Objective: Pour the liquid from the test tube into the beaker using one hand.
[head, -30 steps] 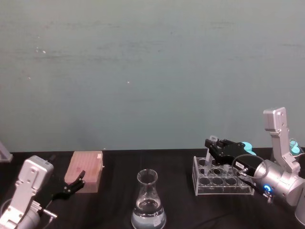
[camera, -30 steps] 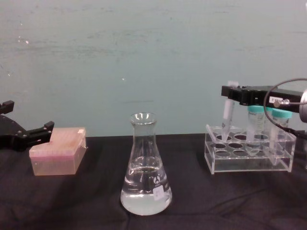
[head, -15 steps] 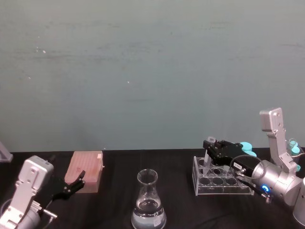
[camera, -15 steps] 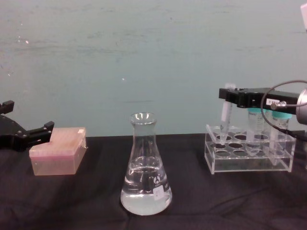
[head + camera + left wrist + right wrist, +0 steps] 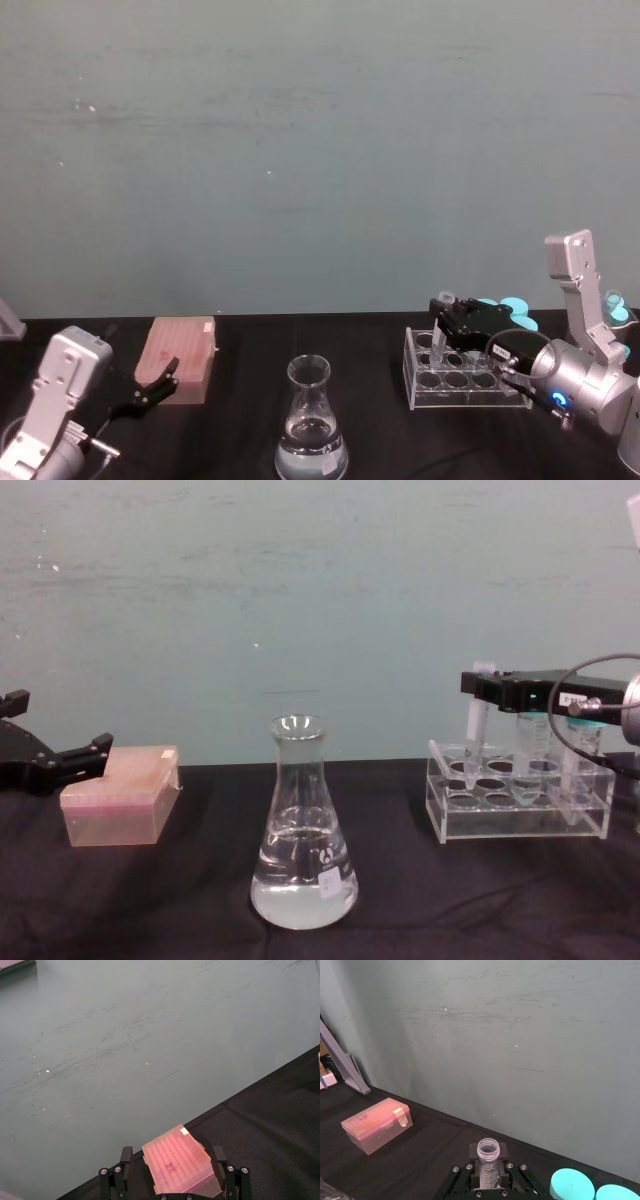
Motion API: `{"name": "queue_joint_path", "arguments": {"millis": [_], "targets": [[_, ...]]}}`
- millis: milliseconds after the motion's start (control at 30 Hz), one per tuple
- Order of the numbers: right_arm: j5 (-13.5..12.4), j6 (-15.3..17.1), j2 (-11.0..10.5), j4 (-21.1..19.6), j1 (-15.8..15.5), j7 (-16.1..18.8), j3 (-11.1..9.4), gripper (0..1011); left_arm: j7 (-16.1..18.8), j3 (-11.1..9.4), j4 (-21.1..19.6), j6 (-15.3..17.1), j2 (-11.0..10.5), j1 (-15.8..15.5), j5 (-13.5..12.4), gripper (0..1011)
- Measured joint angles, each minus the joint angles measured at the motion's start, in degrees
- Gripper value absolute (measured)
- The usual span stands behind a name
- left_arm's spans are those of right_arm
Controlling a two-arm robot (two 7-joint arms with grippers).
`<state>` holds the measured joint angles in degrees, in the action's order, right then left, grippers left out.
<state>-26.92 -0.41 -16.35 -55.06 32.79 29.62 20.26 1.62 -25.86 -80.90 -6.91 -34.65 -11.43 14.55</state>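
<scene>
Right hand [image 5: 480, 685] pinches the test tube [image 5: 474, 725] upright, tip in the rack [image 5: 520, 800] below it. Left hand [image 5: 60, 760] spread, parked by pink box [image 5: 120, 795].

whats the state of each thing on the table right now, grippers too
test tube: upright, uncapped, tip down in a rack hole, held near its rim
right gripper: shut on the test tube
beaker: upright, open, part full of clear liquid
rack: holds teal-capped tubes
pink box: closed
left gripper: open, idle by the pink box
</scene>
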Motion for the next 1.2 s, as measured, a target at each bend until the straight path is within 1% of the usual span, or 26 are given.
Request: {"name": "queue_joint_path", "arguments": {"millis": [467,533,633,733,767,800,833,933,1000,1067,1100,1167,1200], "targets": [[0.25,-0.05,-0.04,0.06,-0.03,0.09,0.00,199,0.00,0.00,0.00,0.00,0.00,0.00,0.00,1000],[0.22,-0.05,-0.04,0.06,-0.03,0.10,0.00,233,0.01,0.00,0.00,0.00,0.00,0.00,0.00,1000],[0.19,-0.05,-0.04,0.06,-0.03,0.10,0.00,338,0.00,0.00,0.00,0.00,0.00,0.00,0.00,1000],[0.16,-0.06,-0.04,0.06,-0.03,0.10,0.00,397,0.00,0.00,0.00,0.00,0.00,0.00,0.00,1000],[0.15,-0.06,-0.04,0.06,-0.04,0.10,0.00,456,0.00,0.00,0.00,0.00,0.00,0.00,0.00,1000],[0.14,-0.06,-0.04,0.05,-0.04,0.10,0.00,478,0.00,0.00,0.00,0.00,0.00,0.00,0.00,1000],[0.14,-0.05,-0.04,0.05,-0.03,0.10,0.00,539,0.00,0.00,0.00,0.00,0.00,0.00,0.00,1000],[0.12,-0.05,-0.04,0.04,-0.03,0.10,0.00,599,0.00,0.00,0.00,0.00,0.00,0.00,0.00,1000],[0.11,-0.06,-0.04,0.03,-0.04,0.10,0.00,681,0.00,0.00,0.00,0.00,0.00,0.00,0.00,1000],[0.10,-0.06,-0.04,0.03,-0.04,0.10,0.00,737,0.00,0.00,0.00,0.00,0.00,0.00,0.00,1000],[0.09,-0.06,-0.04,0.03,-0.04,0.10,0.00,794,0.00,0.00,0.00,0.00,0.00,0.00,0.00,1000],[0.09,-0.05,-0.04,0.03,-0.04,0.10,0.00,813,0.00,0.00,0.00,0.00,0.00,0.00,0.00,1000],[0.09,-0.06,-0.04,0.03,-0.04,0.10,0.00,869,0.00,0.00,0.00,0.00,0.00,0.00,0.00,1000]]}}
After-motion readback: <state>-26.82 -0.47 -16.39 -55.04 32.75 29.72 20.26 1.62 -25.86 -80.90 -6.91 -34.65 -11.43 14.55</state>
